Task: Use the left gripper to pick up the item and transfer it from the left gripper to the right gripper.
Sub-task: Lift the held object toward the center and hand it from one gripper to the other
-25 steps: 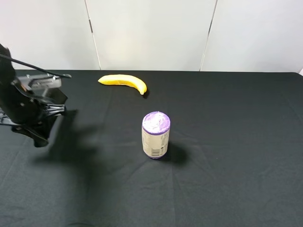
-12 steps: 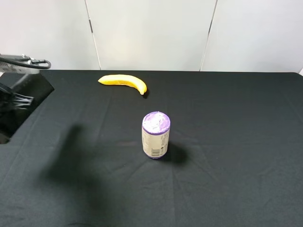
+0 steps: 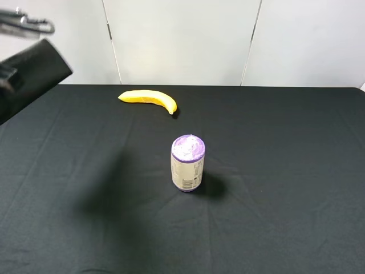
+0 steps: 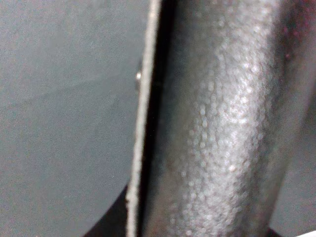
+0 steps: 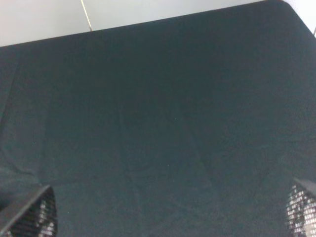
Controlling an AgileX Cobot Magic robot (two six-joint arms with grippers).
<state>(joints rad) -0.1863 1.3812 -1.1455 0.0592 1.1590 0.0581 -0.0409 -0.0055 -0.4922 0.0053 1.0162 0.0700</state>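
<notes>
The item, a long flat black leather-like case (image 3: pixel 35 69), hangs in the air at the far left of the exterior high view, well above the black table, its wedge end pointing right. My left gripper (image 3: pixel 7 76) holds it at the frame's left edge, mostly cut off, with its cable above. In the left wrist view the grained black case (image 4: pixel 222 123) covers the middle and much of the right, with a pale edge beside it. My right gripper (image 5: pixel 168 211) is open and empty above bare black cloth. It does not show in the exterior high view.
A purple-topped can (image 3: pixel 187 162) stands upright at the table's middle. A yellow banana (image 3: pixel 149 99) lies at the back, left of centre. The black cloth table (image 3: pixel 274 171) runs to white wall panels behind.
My left gripper has risen from near the table at the left to high at the upper left, carrying the case with it. Can and banana have not moved.
</notes>
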